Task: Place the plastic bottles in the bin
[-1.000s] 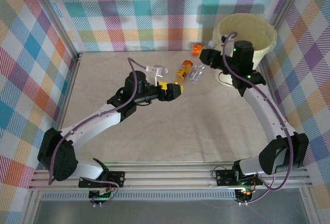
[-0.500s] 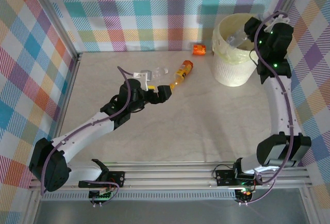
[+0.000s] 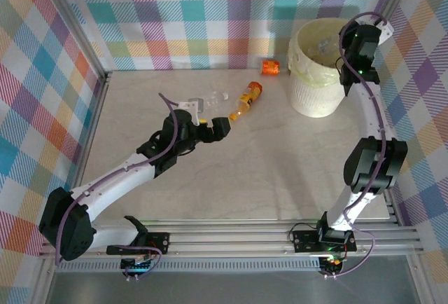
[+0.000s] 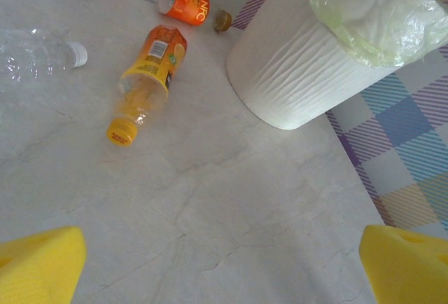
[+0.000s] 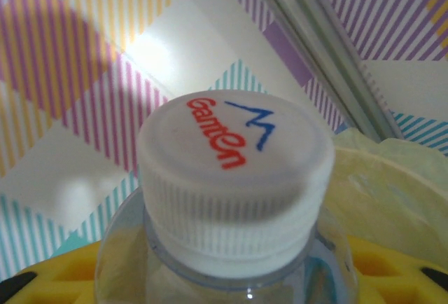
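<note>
**One bottle is up at the bin, three are left on the table**

A second ago the right hand (image 5: 231, 279) was beside the bin (image 3: 315, 97), next to the bottles. It has since gone up a little, and it is now at the top of the bin with a clear bottle (image 5: 234, 171). So this bottle looks almost ready to drop. I think the hand only has to let go.

The right hand is pinching that bottle. Its yellow pads (image 5: 63, 276) sit on both sides of the bottle, just under the white cap. The yellow bag of the bin is right behind and under the hand.

The left hand (image 4: 224, 269) has also moved. It drew back a little from the orange bottle. Its fingers are spread wide apart, and it holds nothing and touches nothing.

The orange bottle (image 4: 143, 83) lies just ahead of the left hand, with its cap pointing at the hand. An empty clear one (image 4: 31, 55) lies ahead and to the left. A small orange one (image 4: 183, 3) is farther ahead, near the wall. The bin stands ahead and to the right of the left hand.
</note>
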`<state>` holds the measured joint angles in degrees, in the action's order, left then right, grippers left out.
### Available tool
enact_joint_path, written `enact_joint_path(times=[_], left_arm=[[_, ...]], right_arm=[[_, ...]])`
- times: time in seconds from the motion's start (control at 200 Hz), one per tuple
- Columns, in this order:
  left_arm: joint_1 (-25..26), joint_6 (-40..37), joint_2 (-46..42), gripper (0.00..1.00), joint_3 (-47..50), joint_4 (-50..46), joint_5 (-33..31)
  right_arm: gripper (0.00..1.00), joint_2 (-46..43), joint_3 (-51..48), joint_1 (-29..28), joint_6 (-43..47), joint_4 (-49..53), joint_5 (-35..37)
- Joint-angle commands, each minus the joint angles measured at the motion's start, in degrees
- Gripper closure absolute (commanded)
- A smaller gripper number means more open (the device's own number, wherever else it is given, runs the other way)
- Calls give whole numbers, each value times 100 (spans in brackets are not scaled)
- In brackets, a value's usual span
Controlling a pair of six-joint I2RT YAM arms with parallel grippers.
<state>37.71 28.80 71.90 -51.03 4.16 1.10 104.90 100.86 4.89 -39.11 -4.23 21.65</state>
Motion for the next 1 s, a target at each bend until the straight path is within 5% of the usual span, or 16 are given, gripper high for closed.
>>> enact_joint_path(times=[0.0, 0.255, 0.455, 0.675, 0.995], left_arm=[[51, 51, 41, 0, 3, -25, -97], [41, 29, -14, 0, 64, -107, -215], [35, 38, 12, 0, 95, -109, -247], [38, 43, 22, 0, 110, -105, -432], [-28, 233, -58, 0, 165, -284, -843]], right_arm=[[44, 381, 632, -112, -69, -287, 410], [16, 989, 1445, -142, 537, 626, 384], [8, 731, 1428, -180, 1057, 968, 451], [1, 494, 1582, -426, 1979, 1175, 1386], [0, 491, 2156, -490, 2913, 1826, 1577]])
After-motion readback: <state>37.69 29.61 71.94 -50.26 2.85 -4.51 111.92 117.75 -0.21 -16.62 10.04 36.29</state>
